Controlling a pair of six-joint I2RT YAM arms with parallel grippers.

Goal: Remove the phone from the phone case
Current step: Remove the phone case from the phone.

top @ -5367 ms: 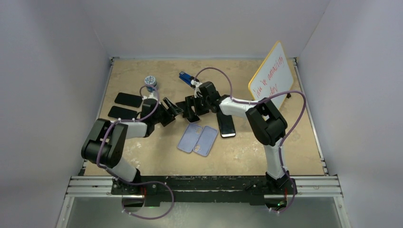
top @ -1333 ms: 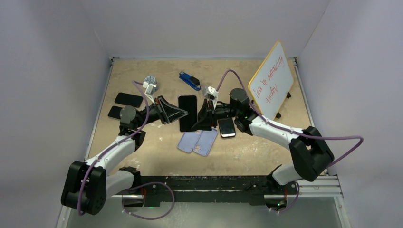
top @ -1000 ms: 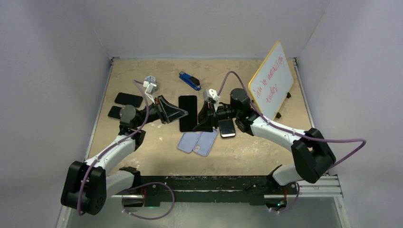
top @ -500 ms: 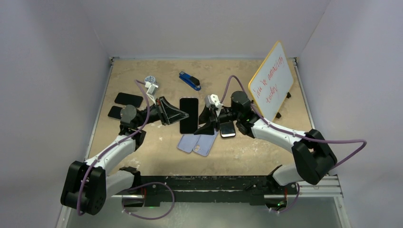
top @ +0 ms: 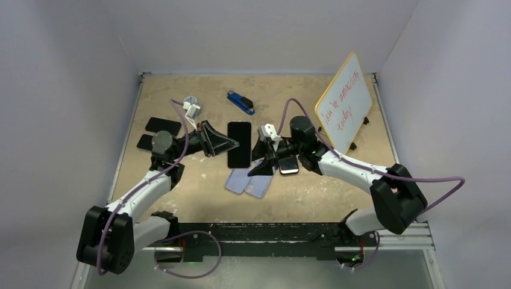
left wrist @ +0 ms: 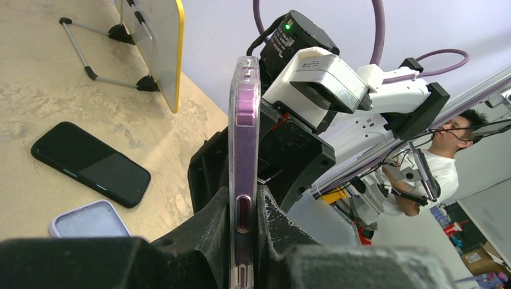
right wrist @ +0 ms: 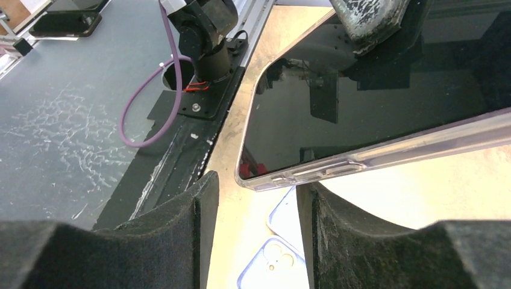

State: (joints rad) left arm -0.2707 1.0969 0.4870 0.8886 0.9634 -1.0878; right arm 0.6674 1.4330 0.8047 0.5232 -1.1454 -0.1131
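1. The left tool (left wrist: 243, 208) is closed narrow on the phone case (left wrist: 244, 120). The case is clear with a purple tint along its rim, and it is held flat above the surface (top: 313, 198).
2. The phone (top: 239, 144) sits inside that case, between the two arms, with its dark screen turned up.
3. We see no brand or lettering on the phone or the case. The rim shows only side buttons.
4. The right tool (right wrist: 253, 226) stands with its jaws apart and grips nothing. A corner of the cased phone lies just beyond the gap between its fingers (right wrist: 181, 232), and we cannot tell whether it touches.
5. Two light blue empty cases (top: 250, 179) lie side by side on the surface just below the held phone, with their camera cut-outs showing.
6. A black phone (top: 288, 164) lies flat just to the right of the right tool.
7. Two more dark phones (top: 163, 125) lie near the left edge.
8. A whiteboard (top: 344, 102) with a yellow frame stands tilted on a wire stand at the far right. Its red handwriting seems to read "amazing" and "today", and the first word is too small for us to read.
9. A blue stapler-like item (top: 241, 102) lies at the far side of the surface.
10. In the left wrist view, a person (left wrist: 434, 165) in a white T-shirt sits in the background.
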